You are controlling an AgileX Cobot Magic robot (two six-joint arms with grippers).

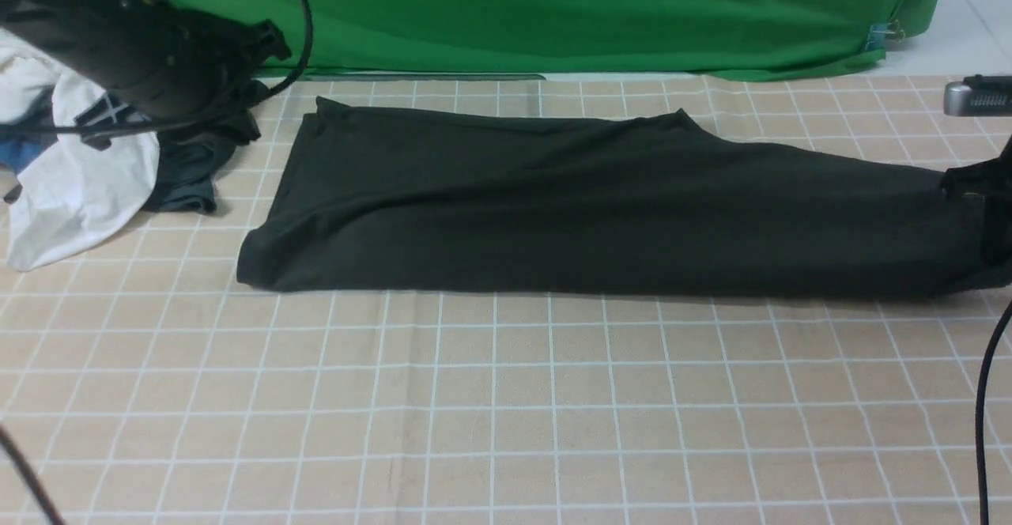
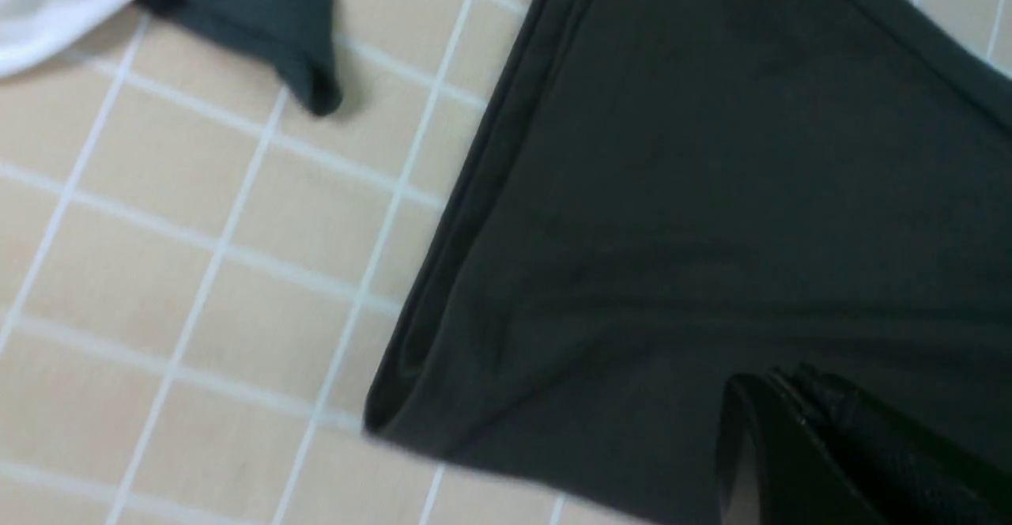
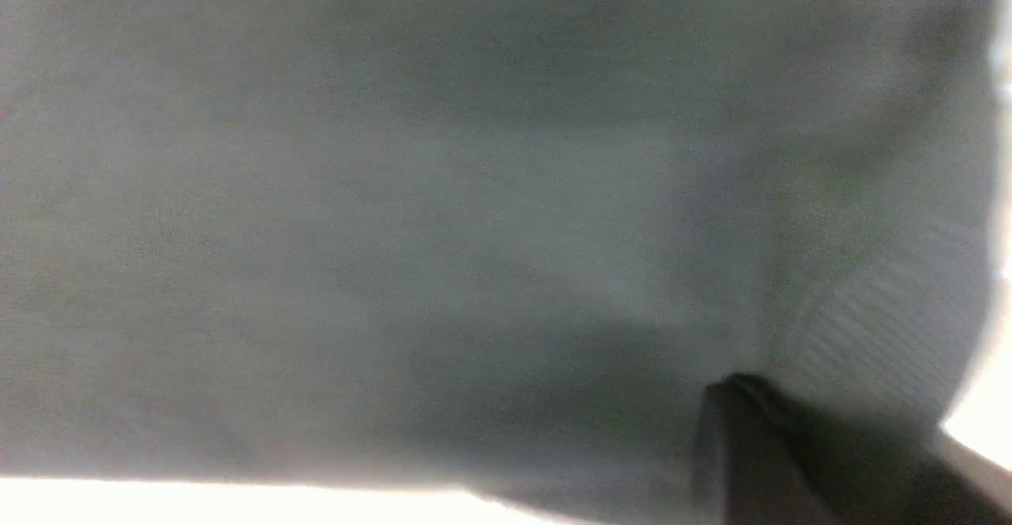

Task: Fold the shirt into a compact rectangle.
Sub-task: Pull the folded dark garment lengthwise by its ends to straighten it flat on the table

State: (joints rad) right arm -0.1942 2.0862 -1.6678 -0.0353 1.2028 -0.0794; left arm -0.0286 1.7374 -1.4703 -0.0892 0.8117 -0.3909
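Across the front view's middle lies the black shirt (image 1: 601,209); left gripper (image 2: 779,398) closed empty, right gripper (image 1: 971,186) at its right end, grip unclear.

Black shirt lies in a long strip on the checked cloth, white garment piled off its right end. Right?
No. The white garment sits off the shirt's left end, next to a smaller dark grey garment, as the front view shows. The shirt does lie in a long strip on the checked cloth.
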